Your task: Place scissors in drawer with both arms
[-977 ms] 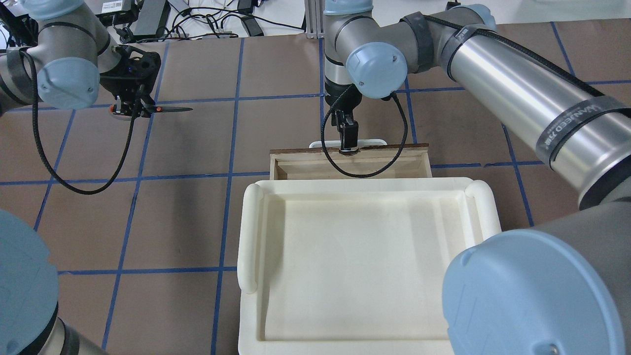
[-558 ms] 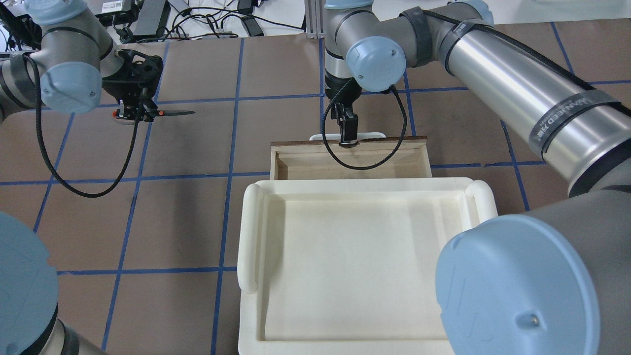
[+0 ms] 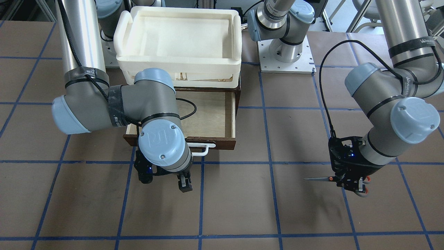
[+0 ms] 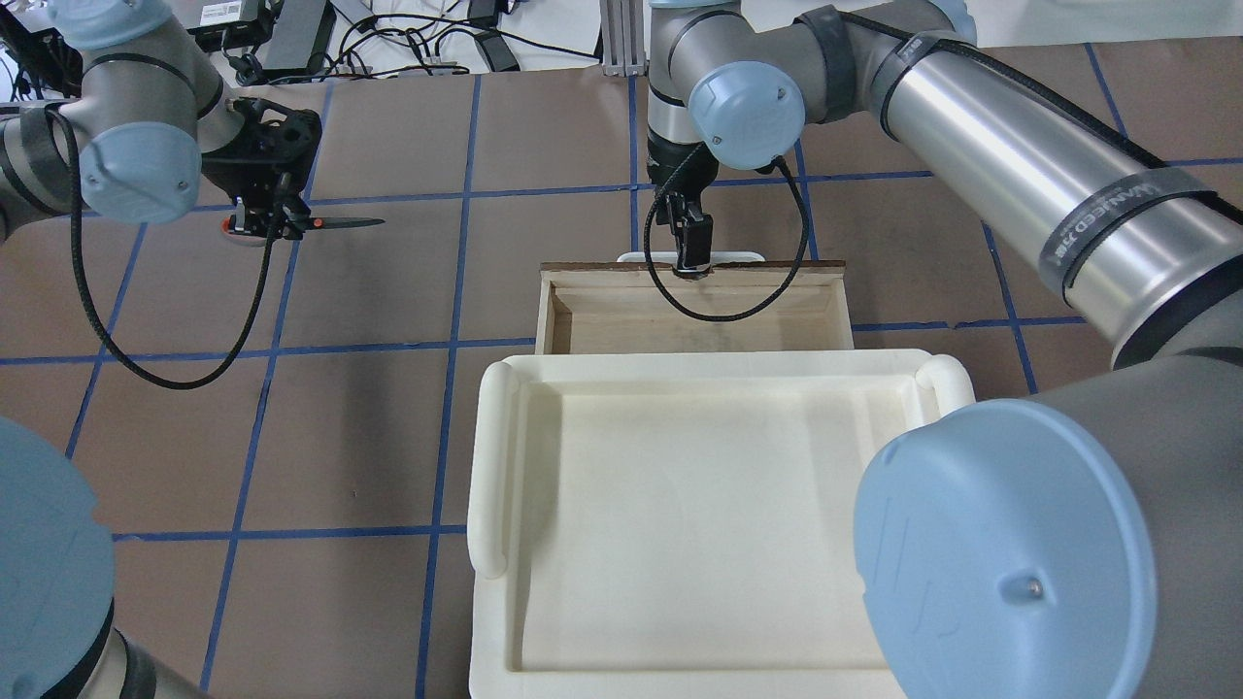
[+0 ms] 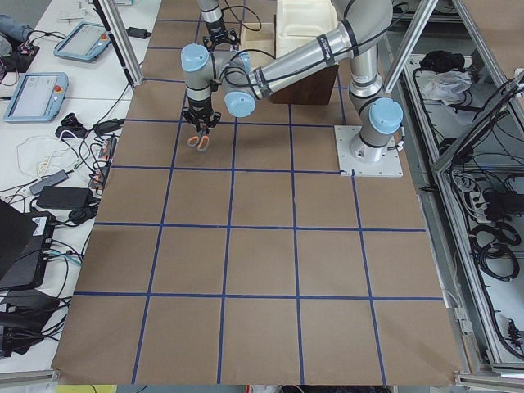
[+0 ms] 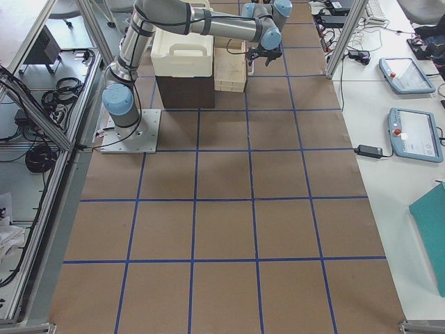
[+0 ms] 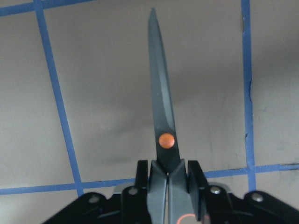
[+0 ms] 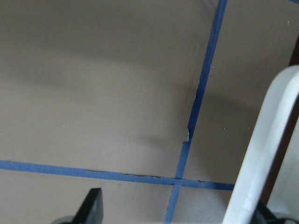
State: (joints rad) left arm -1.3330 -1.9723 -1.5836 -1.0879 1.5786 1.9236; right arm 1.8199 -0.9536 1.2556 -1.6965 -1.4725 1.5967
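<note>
The scissors [image 4: 325, 223] hang above the table at the far left, with the blades pointing right. My left gripper [image 4: 264, 223] is shut on their handles. The left wrist view shows the blades [image 7: 161, 107] sticking out of the closed gripper [image 7: 168, 179]. In the front-facing view the scissors [image 3: 321, 179] are at the right. The brown drawer [image 4: 777, 267] is pulled out, its plywood inside bare. My right gripper [image 4: 690, 254] is at the white handle [image 4: 738, 256]. In the right wrist view its fingers [image 8: 91, 205] stand wide apart, with the handle [image 8: 261, 158] by the right one.
A white foam tray [image 4: 495, 456] sits on top of the cabinet, over the drawer's back part; it also shows in the front-facing view [image 3: 180, 59]. The brown table [image 4: 388, 437] has a blue tape grid. Cables and power bricks [image 4: 291, 29] lie beyond the far edge.
My right gripper has moved away from the robot, and the drawer front has moved with it, so the drawer is open wider. The left gripper with the scissors has shifted only slightly.
</note>
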